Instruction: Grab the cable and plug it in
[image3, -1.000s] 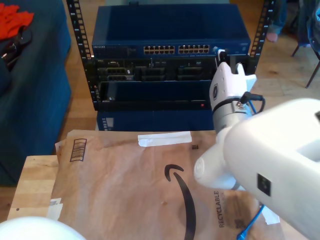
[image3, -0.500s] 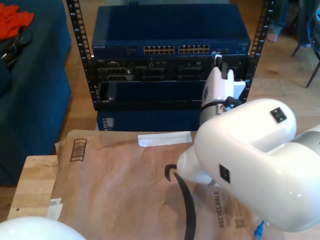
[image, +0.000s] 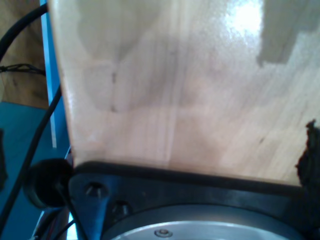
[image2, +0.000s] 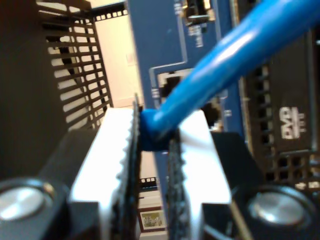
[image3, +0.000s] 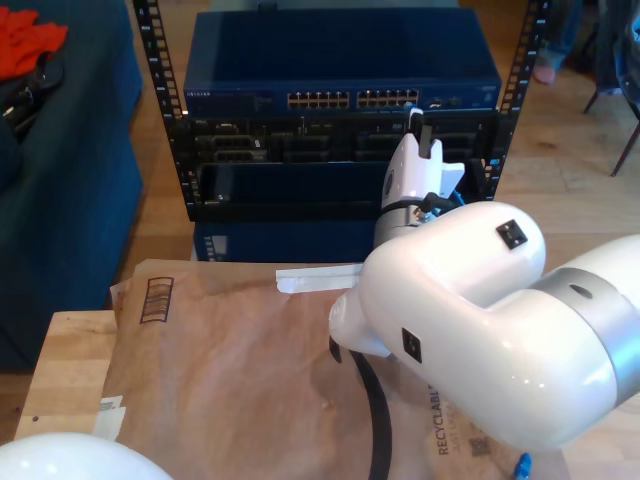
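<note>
Just before the rack's switch (image3: 340, 75) ports, my second pincer (image2: 152, 150) clamped on the cable (image2: 220, 75); first pincer open.

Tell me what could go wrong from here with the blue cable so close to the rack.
My second gripper pinches the cable on the cord, and I can't see the plug, so it might meet the network switch at an angle and miss the ports. The hold is narrow, so the cord could slip. The big arm hides much of the exterior view.
</note>
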